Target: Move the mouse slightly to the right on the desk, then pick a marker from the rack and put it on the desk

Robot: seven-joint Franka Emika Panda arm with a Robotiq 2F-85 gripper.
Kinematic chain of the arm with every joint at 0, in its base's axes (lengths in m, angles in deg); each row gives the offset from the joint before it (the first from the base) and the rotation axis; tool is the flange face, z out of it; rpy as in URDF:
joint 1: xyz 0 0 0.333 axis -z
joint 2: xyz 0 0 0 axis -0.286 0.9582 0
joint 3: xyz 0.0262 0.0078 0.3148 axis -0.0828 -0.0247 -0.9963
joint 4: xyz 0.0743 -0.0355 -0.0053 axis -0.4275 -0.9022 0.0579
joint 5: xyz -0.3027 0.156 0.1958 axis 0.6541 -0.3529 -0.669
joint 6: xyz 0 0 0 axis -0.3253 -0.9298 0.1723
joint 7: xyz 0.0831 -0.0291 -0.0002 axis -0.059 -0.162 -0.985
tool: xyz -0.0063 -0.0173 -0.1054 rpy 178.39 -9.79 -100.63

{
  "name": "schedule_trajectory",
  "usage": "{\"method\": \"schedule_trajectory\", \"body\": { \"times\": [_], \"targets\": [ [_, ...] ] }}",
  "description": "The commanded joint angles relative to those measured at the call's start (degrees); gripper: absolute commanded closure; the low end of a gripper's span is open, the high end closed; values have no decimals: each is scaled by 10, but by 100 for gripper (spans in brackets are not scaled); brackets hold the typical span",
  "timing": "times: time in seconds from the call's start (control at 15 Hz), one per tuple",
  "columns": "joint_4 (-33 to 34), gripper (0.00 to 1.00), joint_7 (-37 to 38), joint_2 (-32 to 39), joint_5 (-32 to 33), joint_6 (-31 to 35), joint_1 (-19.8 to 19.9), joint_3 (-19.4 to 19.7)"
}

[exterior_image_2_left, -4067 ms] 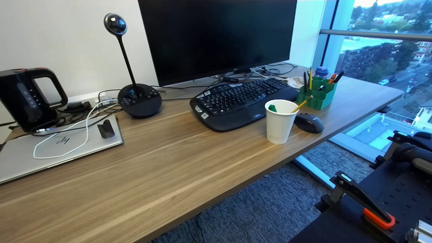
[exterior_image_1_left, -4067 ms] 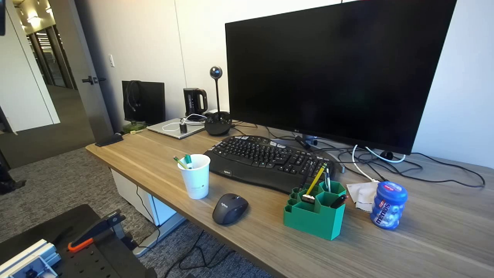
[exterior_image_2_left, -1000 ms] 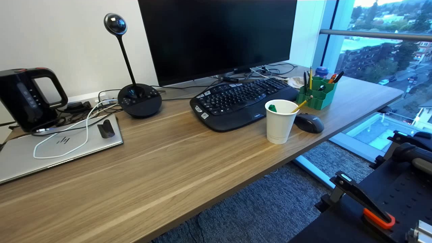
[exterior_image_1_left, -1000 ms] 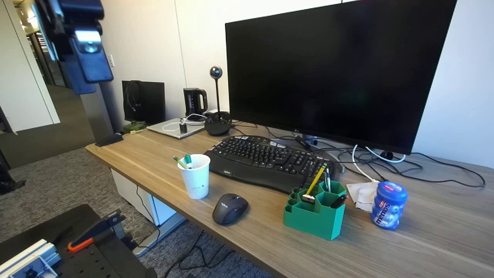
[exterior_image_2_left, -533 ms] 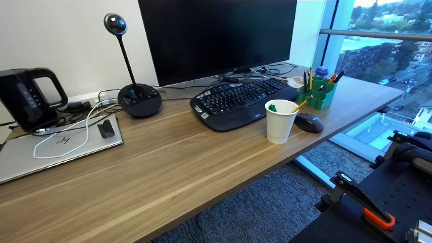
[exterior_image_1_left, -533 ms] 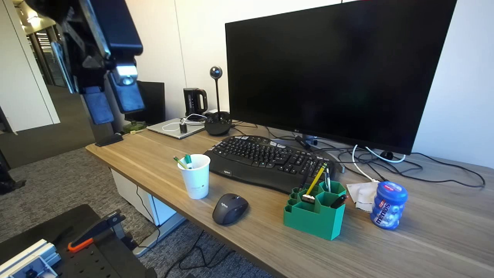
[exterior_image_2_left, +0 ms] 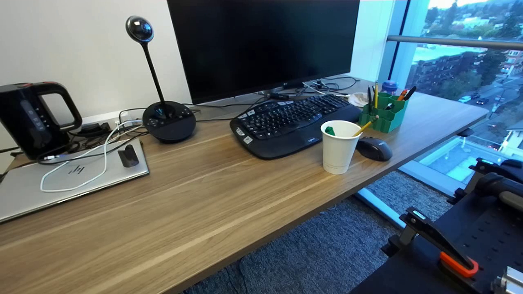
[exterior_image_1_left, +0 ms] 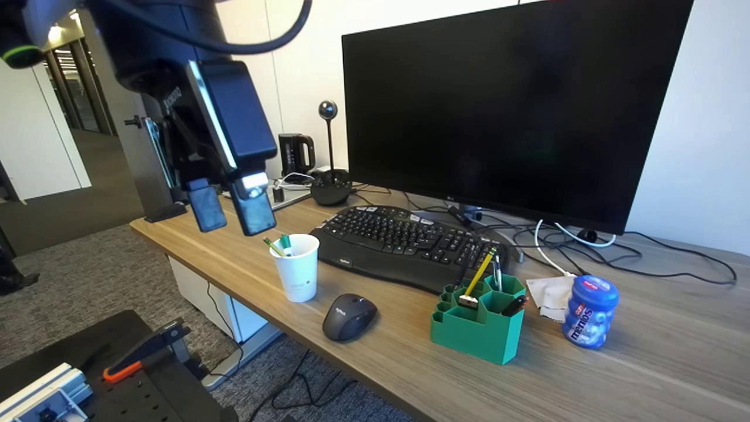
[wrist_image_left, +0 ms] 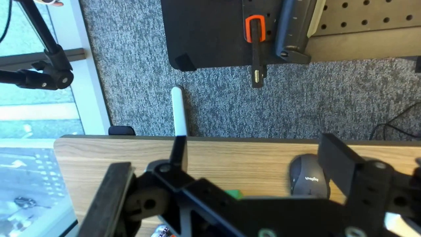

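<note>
- Fingers [exterior_image_1_left: 256, 212]: flat, rectangular, parted wide, grasping nothing, above the wood-grained desk [exterior_image_1_left: 401, 328].
- Cup [exterior_image_1_left: 297, 275]: white, tapered, upright on the desk.
- Mouse [exterior_image_1_left: 350, 317]: dark, domed, smooth, on the desk near the cup.
- Rack [exterior_image_1_left: 476, 336]: green, stepped, with angular cells; a dark marker [exterior_image_1_left: 515, 305] leans in one.
- Jar [exterior_image_1_left: 590, 312]: blue, glossy, near the rack.

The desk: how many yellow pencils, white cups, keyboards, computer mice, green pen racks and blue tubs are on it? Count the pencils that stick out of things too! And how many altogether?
Yellow pencils: 2
White cup: 1
Keyboard: 1
Computer mouse: 1
Green pen rack: 1
Blue tub: 1
Total: 7
</note>
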Motion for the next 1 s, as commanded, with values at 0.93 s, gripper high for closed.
{"method": "schedule_trajectory", "body": {
  "times": [0.93],
  "targets": [
    [35, 0, -270, 43, -200, 22, -54, 110]
  ]
}}
